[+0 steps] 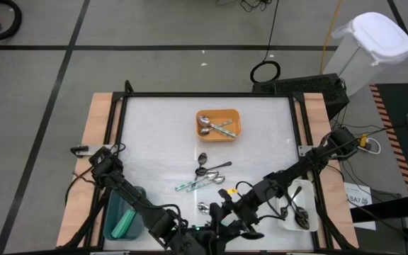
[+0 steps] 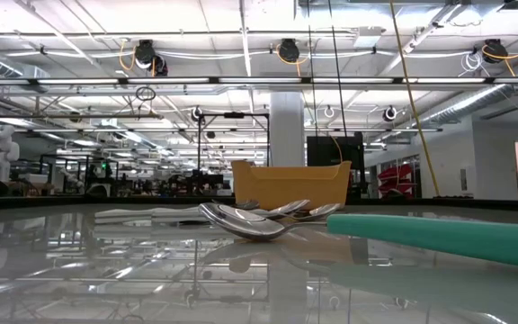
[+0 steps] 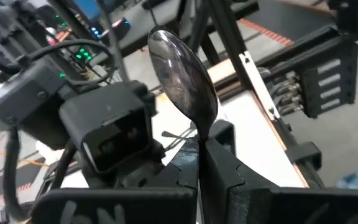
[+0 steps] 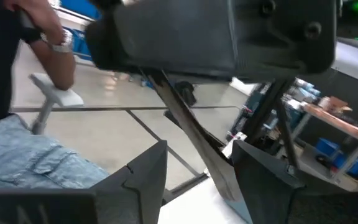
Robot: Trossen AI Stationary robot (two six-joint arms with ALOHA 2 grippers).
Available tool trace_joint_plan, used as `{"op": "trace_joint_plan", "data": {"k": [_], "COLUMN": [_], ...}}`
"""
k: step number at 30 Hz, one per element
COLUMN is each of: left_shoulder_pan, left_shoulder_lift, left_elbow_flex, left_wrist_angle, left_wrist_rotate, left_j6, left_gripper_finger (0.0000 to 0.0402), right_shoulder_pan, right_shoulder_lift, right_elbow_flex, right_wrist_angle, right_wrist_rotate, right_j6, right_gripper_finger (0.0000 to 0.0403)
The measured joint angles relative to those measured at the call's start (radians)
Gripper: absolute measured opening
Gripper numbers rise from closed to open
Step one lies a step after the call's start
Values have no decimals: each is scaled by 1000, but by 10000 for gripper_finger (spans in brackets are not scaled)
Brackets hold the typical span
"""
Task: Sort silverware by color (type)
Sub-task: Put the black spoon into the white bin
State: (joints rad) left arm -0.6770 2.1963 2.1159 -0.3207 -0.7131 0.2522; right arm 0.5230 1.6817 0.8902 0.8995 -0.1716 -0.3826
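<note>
My two grippers meet above the table's near edge. My left gripper (image 1: 190,230) (image 3: 207,155) is shut on a dark shiny spoon (image 3: 185,74). Its bowl sticks out past the fingers away from my right gripper (image 1: 222,212). In the right wrist view my right gripper (image 4: 201,174) is open. Its fingers stand on either side of the spoon's handle; whether they touch it, I cannot tell. More spoons lie in a loose cluster (image 1: 205,171) at mid-table, two of them with teal handles (image 1: 193,184). The cluster also shows in the low view (image 2: 259,223). My left gripper pinches the spoon between its two fingers just behind the bowl, at the neck (image 3: 205,134). The fingers lie along the spoon. The bowl (image 3: 182,68) stands out beyond the fingertips. The spoon is lifted clear of the table, and the handle runs toward my right gripper.
An orange tray (image 1: 234,131) at the far middle holds spoons. A white tray (image 1: 310,205) at the near right holds dark spoons, and a teal tray (image 1: 112,223) stands at the near left. A teal handle (image 2: 439,238) lies close to the low camera. A person (image 4: 17,143) stands beside the table.
</note>
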Motion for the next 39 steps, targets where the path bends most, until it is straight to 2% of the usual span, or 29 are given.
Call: {"op": "trace_joint_plan", "data": {"k": [7,11,23,28,31,35,39], "left_shoulder_pan": [18,36,13,0,-7,-11,-16], "left_shoulder_lift": [-1,-1,-1,-3,-5,-5,-5], "left_elbow_flex": [0,0,0,0,1,1,1], "left_wrist_angle": [23,37,26,28,28,6,-25], "left_wrist_rotate": [67,139,159,112,68,-34,-165], "left_j6": [55,84,110,111,105,75,35], "left_gripper_finger": [3,3,4,5,6,6,6], "right_shoulder_pan": [1,0,1,2,2,6,12], "right_shoulder_lift": [0,0,0,-13,-40,-107,-198], "right_elbow_flex": [0,0,0,0,0,-1,-1], "right_wrist_angle": [1,-2,-43,-64,-123,-250,-424], "right_wrist_rotate": [-17,-17,-18,-23,-1,94,243], "right_j6": [-1,-1,3,-5,-10,-3,14], "right_gripper_finger": [176,170,81,23,9,8,4]}}
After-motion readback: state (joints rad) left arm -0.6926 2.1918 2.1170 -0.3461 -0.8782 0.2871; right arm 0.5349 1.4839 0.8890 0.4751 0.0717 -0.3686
